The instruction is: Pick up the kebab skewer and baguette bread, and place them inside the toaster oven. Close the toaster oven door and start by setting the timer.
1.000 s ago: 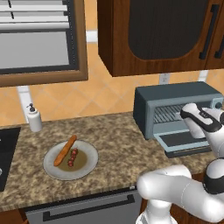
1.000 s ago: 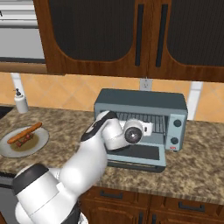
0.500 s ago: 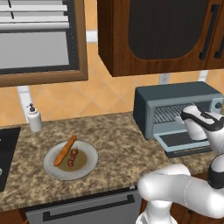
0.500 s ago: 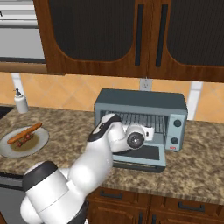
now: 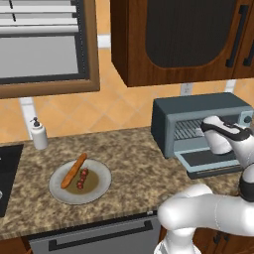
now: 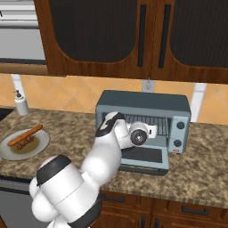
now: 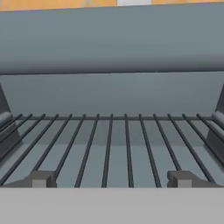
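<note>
The kebab skewer (image 5: 83,179) and the orange-brown baguette bread (image 5: 73,170) lie side by side on a grey plate (image 5: 101,187) at the counter's left; both also show on that plate as baguette (image 6: 25,135) and skewer (image 6: 24,142). The blue-grey toaster oven (image 5: 196,111) stands at the right with its door (image 5: 208,159) dropped flat. My gripper (image 7: 111,179) is open at the oven's mouth, facing the bare wire rack (image 7: 113,140), with nothing between its fingertips (image 7: 41,178). My hand (image 6: 136,135) hovers over the lowered door (image 6: 144,160).
A white soap dispenser (image 5: 38,134) stands by the back wall left of the plate. Dark wood cabinets (image 5: 173,39) hang above the oven. The oven's knobs (image 6: 179,133) are on its right side. A dark cooktop edge (image 5: 7,173) lies at far left.
The arm's elbow and body have swung slightly right while the hand has stayed at the oven's mouth. The gripper remains open and the food has not moved.
</note>
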Tool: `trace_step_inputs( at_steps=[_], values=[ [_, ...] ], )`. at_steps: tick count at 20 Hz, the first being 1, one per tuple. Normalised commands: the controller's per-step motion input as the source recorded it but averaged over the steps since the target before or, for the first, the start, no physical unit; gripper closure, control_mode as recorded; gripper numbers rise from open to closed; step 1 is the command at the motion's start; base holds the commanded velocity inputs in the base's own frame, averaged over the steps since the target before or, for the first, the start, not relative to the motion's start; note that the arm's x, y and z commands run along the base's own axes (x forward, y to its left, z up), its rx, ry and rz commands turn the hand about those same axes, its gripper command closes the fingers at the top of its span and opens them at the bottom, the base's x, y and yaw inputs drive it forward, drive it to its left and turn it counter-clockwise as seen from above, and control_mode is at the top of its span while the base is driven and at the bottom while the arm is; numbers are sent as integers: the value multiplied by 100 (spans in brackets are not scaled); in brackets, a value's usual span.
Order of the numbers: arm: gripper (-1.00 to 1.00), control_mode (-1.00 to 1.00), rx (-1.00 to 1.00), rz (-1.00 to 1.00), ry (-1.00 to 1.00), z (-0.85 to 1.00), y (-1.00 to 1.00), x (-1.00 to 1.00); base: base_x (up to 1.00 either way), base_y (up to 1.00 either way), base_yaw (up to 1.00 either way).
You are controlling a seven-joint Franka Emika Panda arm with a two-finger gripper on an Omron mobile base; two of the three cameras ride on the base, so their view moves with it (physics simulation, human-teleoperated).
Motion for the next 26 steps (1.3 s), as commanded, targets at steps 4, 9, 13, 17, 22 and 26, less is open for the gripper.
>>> trace_step_inputs(
  at_steps=[4,9,13,17,22,26],
  values=[
    [-100,-100,0,0,4,-14,1,1,0,0,0],
    [-100,-100,0,0,10,-21,0,0,0,0,0],
    [-100,-100,0,0,18,-44,0,-22,0,0,0],
    [-100,-100,8,0,18,-92,-3,-91,0,0,0],
    [-100,-100,6,-1,22,-100,0,-99,0,0,0],
    [-100,-100,1,0,27,-100,0,-91,0,0,0]
  ],
)
